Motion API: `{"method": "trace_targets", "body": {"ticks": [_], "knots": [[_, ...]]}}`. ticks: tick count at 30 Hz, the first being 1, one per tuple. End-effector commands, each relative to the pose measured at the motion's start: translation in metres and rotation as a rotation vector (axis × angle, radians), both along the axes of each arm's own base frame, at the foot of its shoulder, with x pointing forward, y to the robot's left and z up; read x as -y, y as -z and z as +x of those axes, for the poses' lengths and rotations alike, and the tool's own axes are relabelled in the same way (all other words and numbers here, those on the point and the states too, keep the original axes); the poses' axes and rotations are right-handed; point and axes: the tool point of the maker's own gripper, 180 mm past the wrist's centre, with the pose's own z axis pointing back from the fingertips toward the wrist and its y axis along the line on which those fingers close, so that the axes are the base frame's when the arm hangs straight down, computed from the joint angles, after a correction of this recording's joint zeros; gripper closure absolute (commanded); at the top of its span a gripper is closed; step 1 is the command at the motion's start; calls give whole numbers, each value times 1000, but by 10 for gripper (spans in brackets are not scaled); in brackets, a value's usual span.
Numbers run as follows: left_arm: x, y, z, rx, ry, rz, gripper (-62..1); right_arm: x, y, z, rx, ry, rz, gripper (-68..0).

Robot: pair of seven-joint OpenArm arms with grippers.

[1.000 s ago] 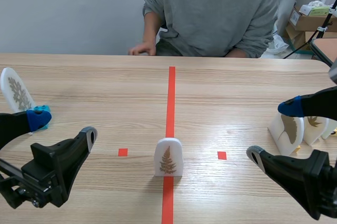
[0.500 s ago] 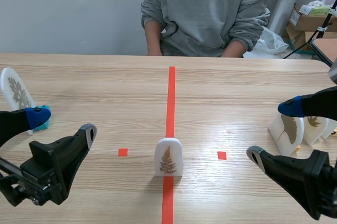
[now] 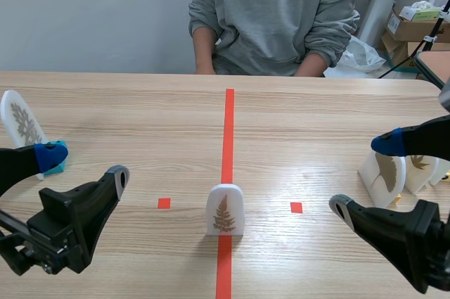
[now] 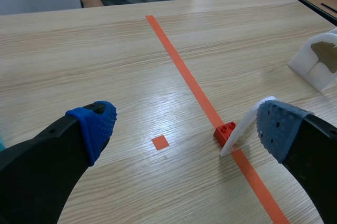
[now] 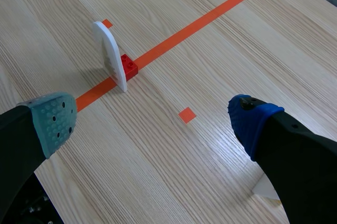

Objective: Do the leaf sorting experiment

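Since one second ago, the person's hand has left the far bench edge and the torso has shifted; pincers and cards have not moved. We show the left pincer released, its pads wide apart, low at 8 o'clock of the bench. The right pincer is likewise released, at 4 o'clock. Between them the middle card, white with a brown fern-like leaf, stands upright on the tape line at 6 o'clock, apart from both pincers. A red brick touches its far side. The left card stands at 9 o'clock, just beyond the left pincer's blue pad. The right cards stand side by side at 3 o'clock, near the right pincer's blue pad. The person sits at 12 o'clock.
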Motion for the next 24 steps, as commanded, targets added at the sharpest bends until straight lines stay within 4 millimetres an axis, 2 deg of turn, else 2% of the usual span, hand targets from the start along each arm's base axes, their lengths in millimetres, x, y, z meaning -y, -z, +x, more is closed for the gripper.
{"method": "trace_targets", "body": {"ticks": [1, 17, 24], "knots": [[3, -8, 0, 22, 5, -16, -568, -2, -8, 2, 22, -15, 15, -589], [3, -8, 4, 27, 15, -7, -568, -2, -8, 2, 20, -15, 12, -589], [4, 6, 10, 17, 146, 39, -567, -2, -7, 2, 20, -15, 8, -589]]}}
